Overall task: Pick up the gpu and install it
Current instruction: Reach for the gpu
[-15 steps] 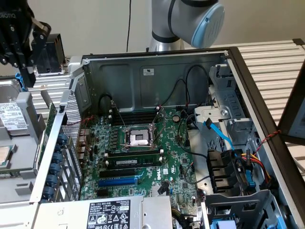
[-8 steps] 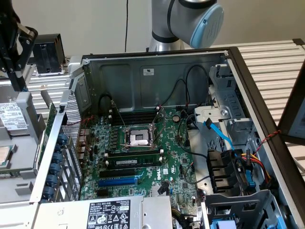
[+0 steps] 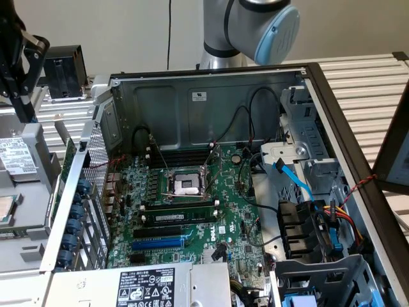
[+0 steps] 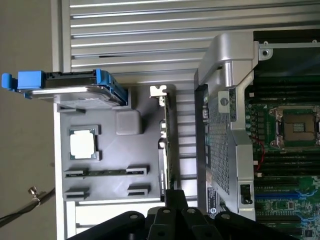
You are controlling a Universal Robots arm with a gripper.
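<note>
The gpu point(image 4: 167, 142) stands on its edge in a grey parts tray point(image 4: 115, 192), its metal bracket point(image 4: 159, 92) at one end. In the exterior view the gpu point(image 3: 66, 165) shows as a thin green board edge just outside the case's rear wall. My gripper point(image 3: 27, 110) hangs above the tray at the exterior view's far left, well above the card and apart from it. Its fingers meet at a point, shut and holding nothing. In the wrist view the gripper point(image 4: 175, 196) lies in line with the card's near end.
An open computer case point(image 3: 211, 83) holds the motherboard point(image 3: 192, 211) with an empty CPU socket point(image 3: 186, 185) and a blue slot point(image 3: 158, 243). The tray also carries a CPU point(image 4: 82, 144), a memory stick point(image 4: 106, 171) and a blue-railed drive point(image 4: 70, 87). A power supply point(image 3: 137, 284) sits at the front.
</note>
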